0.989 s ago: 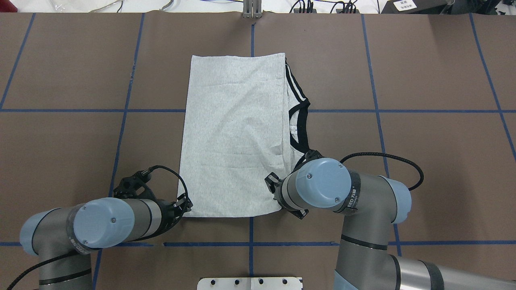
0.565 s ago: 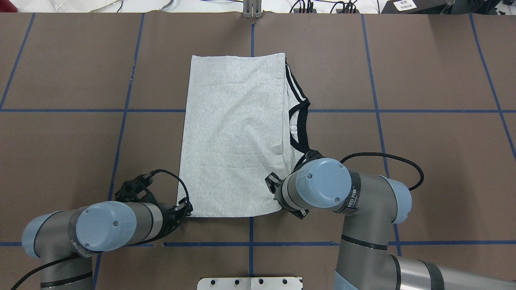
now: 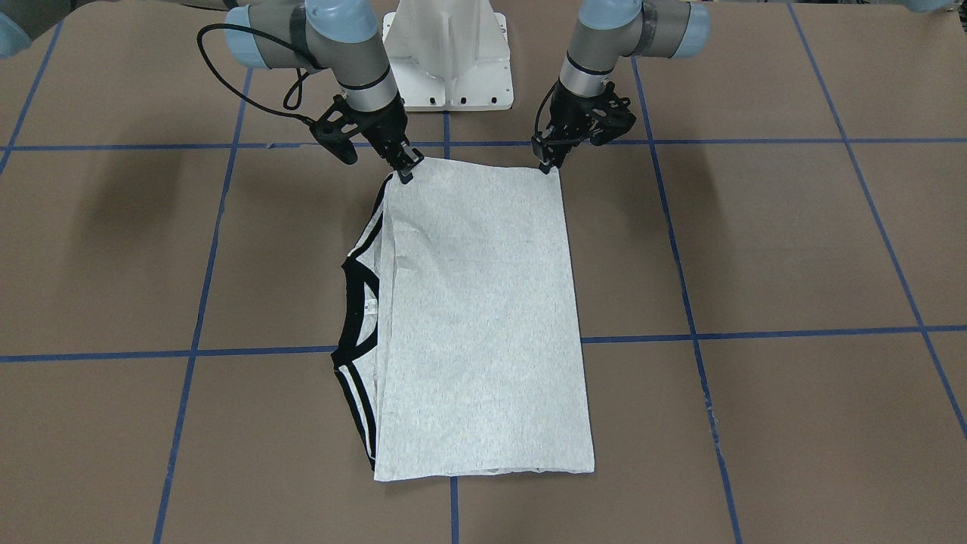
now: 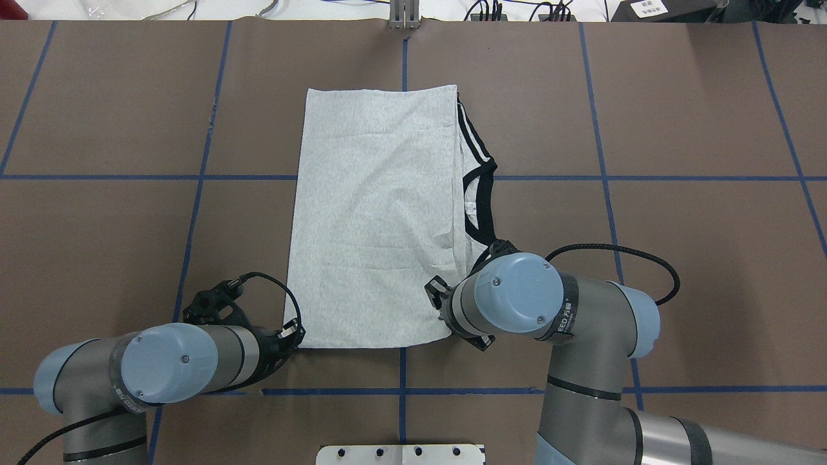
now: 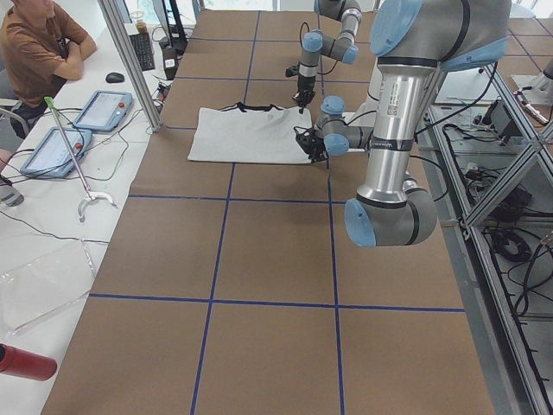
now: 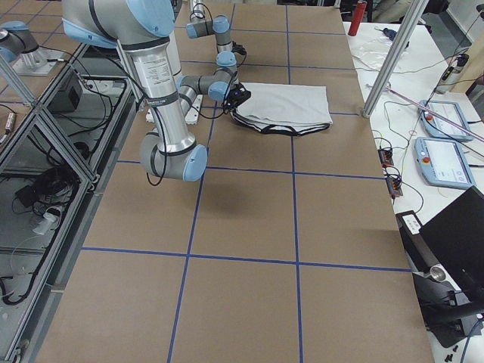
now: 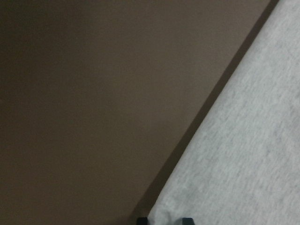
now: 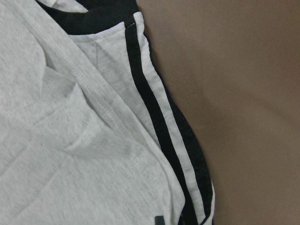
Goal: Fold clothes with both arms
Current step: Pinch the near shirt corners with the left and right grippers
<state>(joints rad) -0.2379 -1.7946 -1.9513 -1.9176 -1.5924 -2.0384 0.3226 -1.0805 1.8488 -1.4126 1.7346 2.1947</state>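
shirt: grey t-shirt (image 4: 375, 213) lies flat mid-table (image 4: 678, 258), already folded to a long narrow strip, running away from the robot. the print isn't showing.
collar side: black collar (image 4: 484, 194) and black shoulder stripes (image 8: 154, 117) poke out along the strip's right edge; left edge is a clean fold.
left gripper: left gripper (image 4: 294, 337) is low at the near left corner. wrist cam shows two dark fingertips (image 7: 142, 219) with grey cloth between them. pinched or just straddling, can't tell.
right gripper: right gripper (image 3: 406, 168) is down at the near right corner, by the striped edge. only one tip shows in its wrist cam, so clenched or loose, can't tell either.
step, my read: getting hold of both near corners, prob. to carry that end over to the far end and halve the strip.
how to do it well: get every layer in each pinch, esp. on the right, where several hems stack up and a lower one could drop out.
lift: raise both corners together, same height, w/ the near edge kept lightly taut btwn them, no sag.
carry: go straight fwd, parallel, so the sides stay lined up.
set-down: near edge onto far edge, corners matched, then let go.
risk: an uneven pull skews the strip or drags the whole shirt along the table.
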